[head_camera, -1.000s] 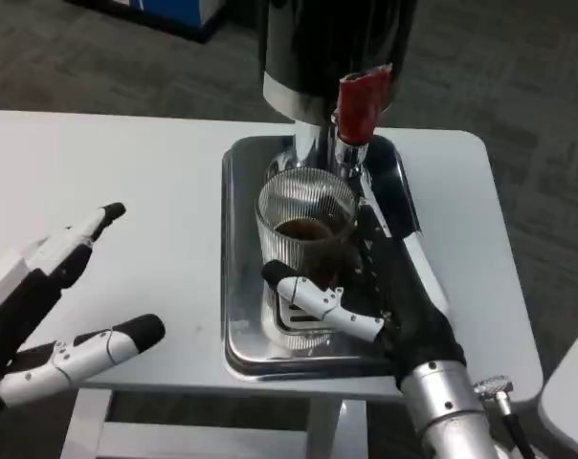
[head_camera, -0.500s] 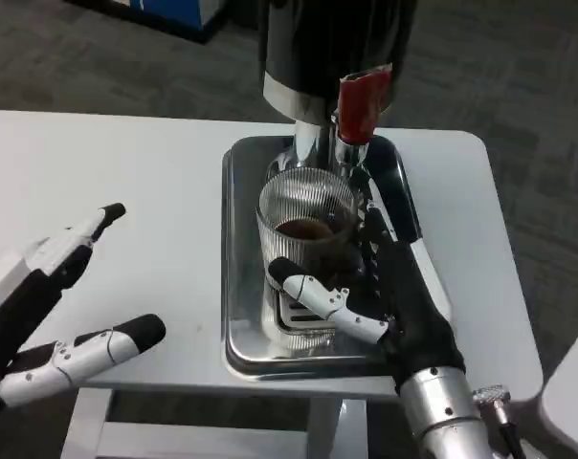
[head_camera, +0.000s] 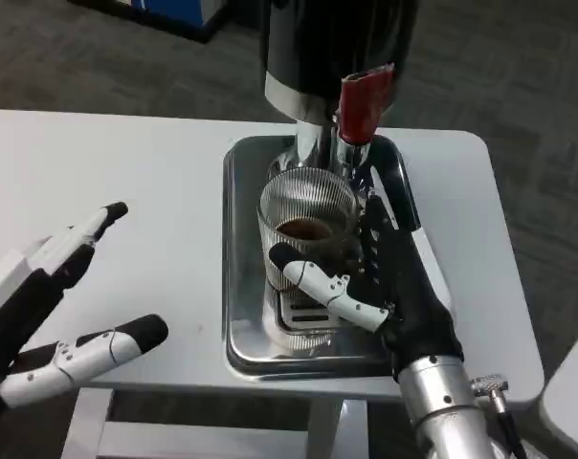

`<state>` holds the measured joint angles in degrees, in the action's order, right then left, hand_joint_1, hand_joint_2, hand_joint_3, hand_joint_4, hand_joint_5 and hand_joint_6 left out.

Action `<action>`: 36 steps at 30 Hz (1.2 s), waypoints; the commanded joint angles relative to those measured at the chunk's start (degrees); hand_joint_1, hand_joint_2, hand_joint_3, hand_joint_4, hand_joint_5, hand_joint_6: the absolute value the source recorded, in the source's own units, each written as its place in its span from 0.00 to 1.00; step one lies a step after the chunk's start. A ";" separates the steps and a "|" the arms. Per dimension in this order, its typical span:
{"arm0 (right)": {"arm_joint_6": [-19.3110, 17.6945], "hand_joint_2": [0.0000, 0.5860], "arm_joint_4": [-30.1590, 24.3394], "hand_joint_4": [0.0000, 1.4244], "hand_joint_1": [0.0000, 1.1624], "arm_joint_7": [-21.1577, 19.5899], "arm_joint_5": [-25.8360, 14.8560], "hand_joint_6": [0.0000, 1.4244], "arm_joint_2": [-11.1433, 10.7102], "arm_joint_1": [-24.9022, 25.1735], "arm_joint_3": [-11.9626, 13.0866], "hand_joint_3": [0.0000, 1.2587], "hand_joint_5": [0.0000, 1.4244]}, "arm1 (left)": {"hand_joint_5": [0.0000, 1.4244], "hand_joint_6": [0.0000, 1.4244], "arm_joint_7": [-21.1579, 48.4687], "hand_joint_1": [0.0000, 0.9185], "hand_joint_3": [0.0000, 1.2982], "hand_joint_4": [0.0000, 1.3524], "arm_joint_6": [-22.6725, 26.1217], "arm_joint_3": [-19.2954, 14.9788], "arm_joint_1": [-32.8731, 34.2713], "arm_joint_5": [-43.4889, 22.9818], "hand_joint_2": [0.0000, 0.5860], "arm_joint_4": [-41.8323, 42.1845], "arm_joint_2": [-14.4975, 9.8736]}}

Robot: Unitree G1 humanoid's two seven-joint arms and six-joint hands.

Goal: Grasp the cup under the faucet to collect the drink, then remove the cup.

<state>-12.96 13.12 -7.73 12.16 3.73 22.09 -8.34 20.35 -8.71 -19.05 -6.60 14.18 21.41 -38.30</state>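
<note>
Reaching around the cup (head_camera: 306, 225), not yet gripping it, the right hand (head_camera: 389, 287) occupies the lower centre-right of the frame, its silver forearm rising from the bottom edge. A white-and-black thumb (head_camera: 322, 284) lies across the near face of the cup, and the dark fingers (head_camera: 373, 239) wrap its right side, so the cup stands between them, not yet held.

The cup is a clear ribbed glass holding a dark drink. It sits at the centre of the frame, over the steel drip tray (head_camera: 241, 287), directly below the faucet (head_camera: 349, 153) with its red tap handle (head_camera: 361, 100). Whether the cup base touches the tray grille cannot be determined, as the thumb and glass obscure the contact line.

The dispenser (head_camera: 337, 43), a dark cylindrical body with a chrome band, stands at the upper centre of the frame at the rear of the tray. The tray rests on the white table (head_camera: 126, 172), which fills the middle of the frame.

The left hand (head_camera: 50, 306) is at the lower left, over the table's near edge and well apart from the tray. Its fingers are spread apart and hold nothing; one finger points to the upper right, another lies lower, towards the right.
</note>
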 commanded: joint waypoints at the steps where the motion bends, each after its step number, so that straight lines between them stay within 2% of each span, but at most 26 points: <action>1: -0.60 0.28 0.00 0.11 0.62 -0.08 0.07 0.14 -0.16 0.07 0.23 0.00 0.13 | 0.00 0.00 0.39 0.00 0.00 0.00 0.28 0.41 -0.54 0.54 0.14 0.62 -0.33; 20: -1.69 0.27 7.69 0.12 0.65 -3.35 2.31 0.15 1.05 4.72 -0.85 0.00 0.15 | 0.00 0.00 0.53 0.00 0.00 0.00 0.76 -0.44 -0.76 0.37 0.14 0.68 -0.71; 24: -1.72 0.26 8.27 0.16 0.66 -4.57 2.77 0.17 1.11 5.11 -0.77 0.00 0.18 | 0.00 0.00 0.45 0.00 0.00 0.00 0.77 -0.51 -0.73 0.39 0.14 0.66 -0.68; 36: -1.81 0.26 6.74 0.32 0.71 -9.22 4.18 0.36 1.37 2.91 -0.38 0.29 0.39 | 0.00 0.00 0.51 0.00 0.00 0.00 0.73 -0.46 -1.14 0.58 0.14 0.59 -0.71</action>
<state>-14.30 20.16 -16.07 16.25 4.67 26.47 -9.10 20.35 -8.10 -19.28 -6.86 14.19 21.42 -38.30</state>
